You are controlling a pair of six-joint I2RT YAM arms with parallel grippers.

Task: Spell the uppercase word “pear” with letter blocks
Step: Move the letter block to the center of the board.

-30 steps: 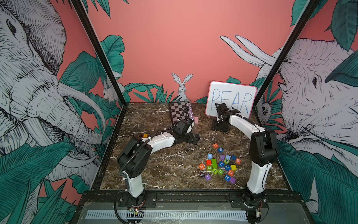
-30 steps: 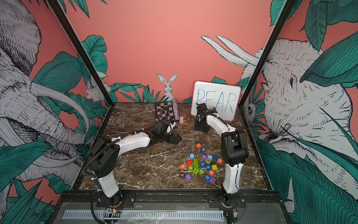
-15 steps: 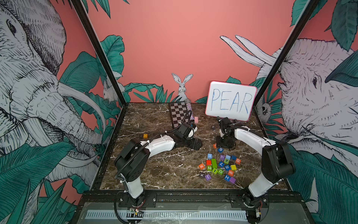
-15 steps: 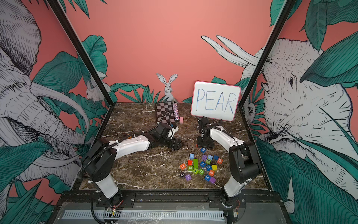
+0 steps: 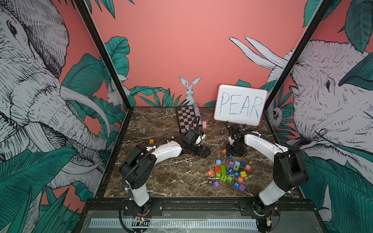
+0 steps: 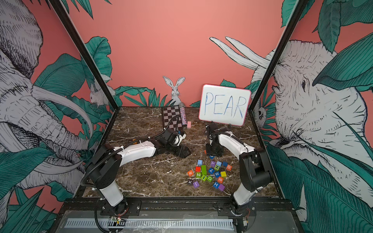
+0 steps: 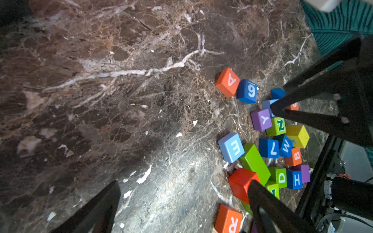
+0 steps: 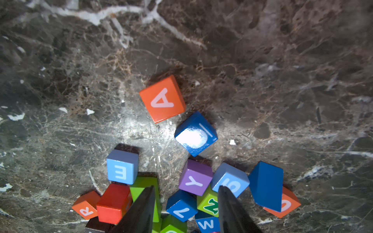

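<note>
The black P block (image 5: 222, 132) stands alone on the marble below the whiteboard. The orange A (image 8: 162, 98) lies just behind the block pile, beside a blue 6 block (image 8: 195, 134). The light-blue E (image 8: 122, 166) and orange R (image 8: 85, 204) sit at the pile's left edge. My right gripper (image 8: 186, 188) hangs open over the pile's back edge, above the 7, N and Y blocks, holding nothing. Left of the pile, my left gripper (image 7: 182, 185) is low over bare marble, open and empty, with the R (image 7: 229, 219) by one finger.
A pink-edged whiteboard (image 5: 240, 105) reading PEAR leans at the back right. A checkerboard (image 5: 186, 119), a glitter tube (image 5: 197, 116) and a pink block (image 5: 204, 124) lie at the back. A lone brownish block (image 5: 151, 141) sits at the left. Other coloured blocks (image 5: 232, 173) form the pile.
My right arm has come forward from the whiteboard to the back of the pile. The left gripper has shifted forward, toward the pile.
</note>
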